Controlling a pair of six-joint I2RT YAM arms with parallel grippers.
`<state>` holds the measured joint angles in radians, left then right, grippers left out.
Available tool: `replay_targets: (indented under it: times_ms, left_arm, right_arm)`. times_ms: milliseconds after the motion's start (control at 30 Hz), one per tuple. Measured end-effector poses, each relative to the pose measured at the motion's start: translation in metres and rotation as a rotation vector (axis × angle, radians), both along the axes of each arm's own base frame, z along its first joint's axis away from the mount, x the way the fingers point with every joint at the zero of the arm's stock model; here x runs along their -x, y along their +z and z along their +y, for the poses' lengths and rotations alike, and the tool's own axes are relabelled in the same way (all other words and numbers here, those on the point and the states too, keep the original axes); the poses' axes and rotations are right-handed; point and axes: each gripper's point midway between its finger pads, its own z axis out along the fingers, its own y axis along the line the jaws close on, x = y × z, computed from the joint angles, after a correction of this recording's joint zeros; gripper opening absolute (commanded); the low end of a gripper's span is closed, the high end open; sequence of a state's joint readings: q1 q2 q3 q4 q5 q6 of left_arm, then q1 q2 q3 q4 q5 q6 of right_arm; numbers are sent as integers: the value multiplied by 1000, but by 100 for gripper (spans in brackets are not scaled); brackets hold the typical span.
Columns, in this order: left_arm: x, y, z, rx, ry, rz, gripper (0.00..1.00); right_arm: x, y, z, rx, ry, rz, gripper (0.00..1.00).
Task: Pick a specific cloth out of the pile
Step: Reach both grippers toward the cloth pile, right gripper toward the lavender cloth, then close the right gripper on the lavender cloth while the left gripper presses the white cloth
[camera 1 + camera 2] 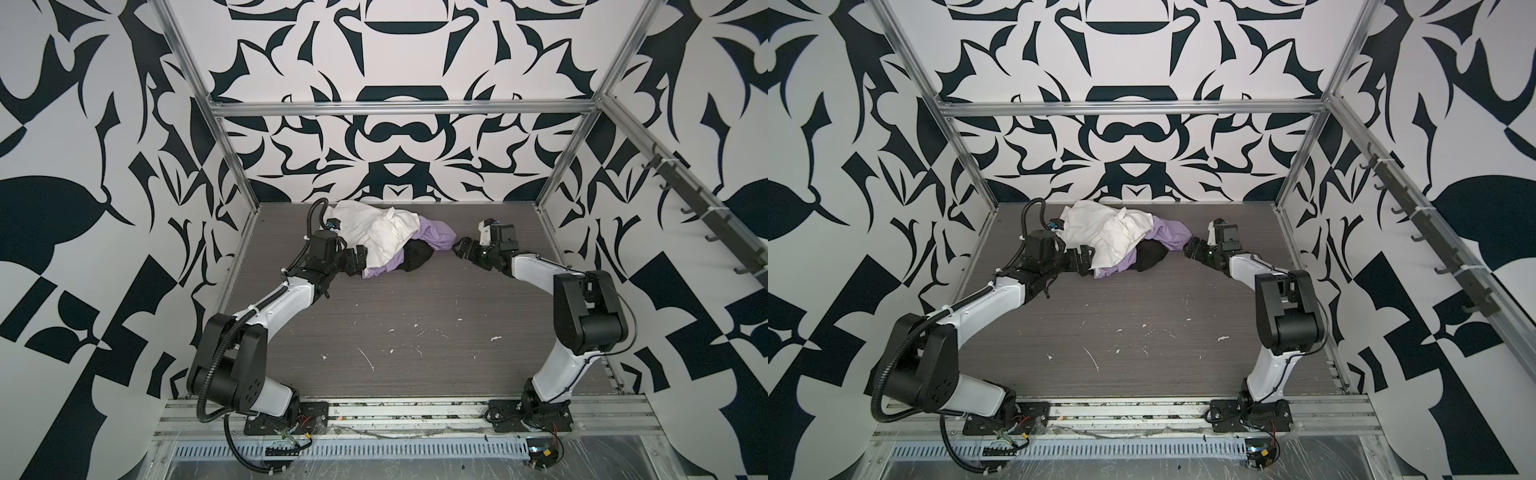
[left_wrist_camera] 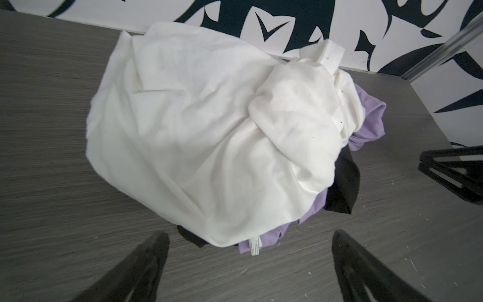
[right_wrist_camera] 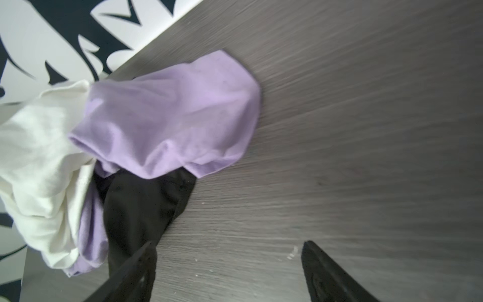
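Lavender cloth (image 3: 170, 123) lies partly hidden under white cloth (image 2: 196, 130); both arms' jaws apart.

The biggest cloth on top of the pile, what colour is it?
Plain white cloth, off-white in the folds; the left wrist view shows it best.

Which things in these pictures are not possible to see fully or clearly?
- The lavender cloth: its middle part, in the left wrist and both top views, is covered by the white cloth.
- The black cloth: its full shape, in all views, is partly under the other two.
- The label: its print, in the left wrist view, is too small.
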<state>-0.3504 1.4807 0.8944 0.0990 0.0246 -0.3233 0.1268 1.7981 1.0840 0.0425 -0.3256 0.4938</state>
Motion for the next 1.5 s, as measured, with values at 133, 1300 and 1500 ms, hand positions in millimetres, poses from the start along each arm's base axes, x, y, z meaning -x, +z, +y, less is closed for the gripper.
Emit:
replay_targets:
  times_ms: [133, 1300, 1500]
  left_arm:
    - [3, -4, -11, 22, -37, 31, 99]
    - [-19, -27, -77, 123, -110, 56, 97]
    - [-19, -27, -77, 123, -110, 57, 97]
  right_arm:
    - [-6, 5, 22, 12, 72, -6, 86]
    - [-99, 26, 97, -6, 206, -179, 66]
    - [-101, 33, 101, -23, 216, -192, 48]
